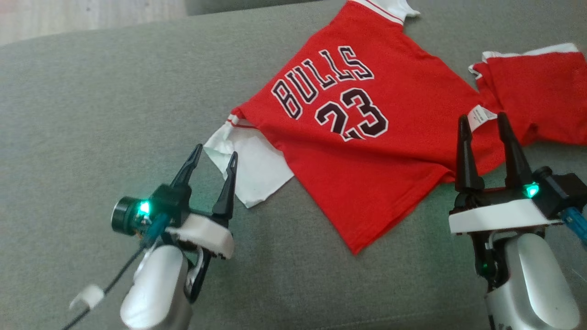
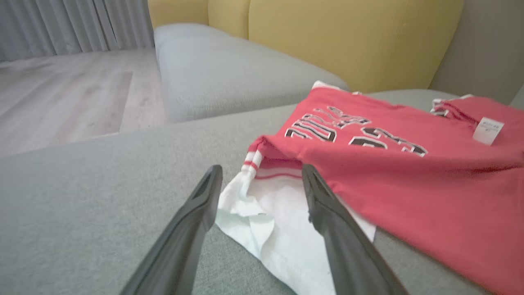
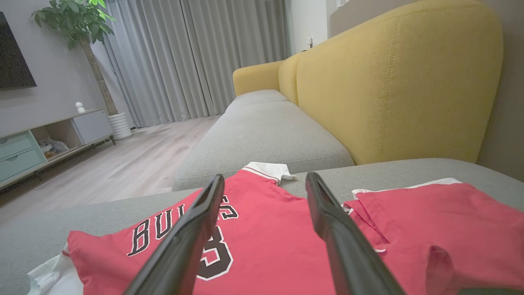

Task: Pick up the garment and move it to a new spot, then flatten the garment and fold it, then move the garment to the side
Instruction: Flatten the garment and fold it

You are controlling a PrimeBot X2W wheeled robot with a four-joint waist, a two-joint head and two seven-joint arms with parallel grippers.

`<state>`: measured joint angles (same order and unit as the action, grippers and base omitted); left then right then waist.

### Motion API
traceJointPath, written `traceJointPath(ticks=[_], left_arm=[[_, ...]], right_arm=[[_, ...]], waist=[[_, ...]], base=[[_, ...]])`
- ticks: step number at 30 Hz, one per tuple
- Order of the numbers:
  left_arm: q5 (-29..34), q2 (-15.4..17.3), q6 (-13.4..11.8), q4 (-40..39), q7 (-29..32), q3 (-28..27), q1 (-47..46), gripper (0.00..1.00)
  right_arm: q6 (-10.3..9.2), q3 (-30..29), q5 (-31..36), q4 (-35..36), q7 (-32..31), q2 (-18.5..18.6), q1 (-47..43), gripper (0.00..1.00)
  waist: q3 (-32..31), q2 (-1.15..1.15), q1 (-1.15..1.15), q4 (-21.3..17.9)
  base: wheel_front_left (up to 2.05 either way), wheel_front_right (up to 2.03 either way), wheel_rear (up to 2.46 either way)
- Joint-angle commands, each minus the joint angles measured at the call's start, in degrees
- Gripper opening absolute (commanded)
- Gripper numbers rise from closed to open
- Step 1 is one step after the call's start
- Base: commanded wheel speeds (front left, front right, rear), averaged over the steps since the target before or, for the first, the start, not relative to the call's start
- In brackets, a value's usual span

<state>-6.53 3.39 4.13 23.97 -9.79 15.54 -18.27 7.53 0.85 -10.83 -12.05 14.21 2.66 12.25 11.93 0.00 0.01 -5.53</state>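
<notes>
Seeing the garment [image 1: 367, 183], a red jersey printed "BULLS 23", lying print-up on the grey sofa seat [image 1: 91, 137]. It's sitting skewed, with one hem corner pointing toward the robot. The body is lying mostly flat and creasing lightly.

The white sleeve [image 1: 257, 169] is sticking out on the robot's left side, and its outer edge is crumpling. A red section with white trim [image 1: 527, 78] is lying off to the right, rumpled. Can't tell whether that's a sleeve or folded-over fabric. A white label [image 1: 482, 114] is showing where that section is meeting the body.

Left gripper [image 1: 216, 152] is sitting with its fingers spread wide and gripping nothing, tips pointing at the outer edge of the white sleeve. In the left wrist view the sleeve is showing between the two fingers. Can't tell whether the tips are touching cloth.

Right gripper [image 1: 482, 120] is likewise standing with its jaws apart and empty, tips hovering at the jersey's right edge, just beside the label. Its wrist view is looking across the print between the fingers.

A yellow backrest [image 3: 389, 82] is rising behind the seat. Beyond it, a wood floor [image 2: 61, 94], grey curtains [image 3: 184, 53] and a potted plant [image 3: 77, 20] beside a low cabinet [image 3: 41, 139] are showing.
</notes>
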Motion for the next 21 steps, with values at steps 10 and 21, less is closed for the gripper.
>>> traceJointPath(ticks=[10, 21], left_arm=[[-0.2, 3.3, 0.2, 13.5, 6.4, -2.0, -9.0, 1.00], [-2.3, 3.1, 2.1, 20.5, 6.3, -0.2, -12.5, 0.17]], right_arm=[[-0.04, 2.4, -0.5, 3.0, 0.7, 0.2, 1.6, 1.00], [-0.04, 2.9, -1.0, 3.1, 0.7, 0.2, 2.2, 1.00]], waist=[[3.9, 0.00, -0.01, -3.6], [5.2, 0.00, -0.01, -5.0]], base=[[0.00, 0.00, 0.00], [0.00, 0.00, 0.00]])
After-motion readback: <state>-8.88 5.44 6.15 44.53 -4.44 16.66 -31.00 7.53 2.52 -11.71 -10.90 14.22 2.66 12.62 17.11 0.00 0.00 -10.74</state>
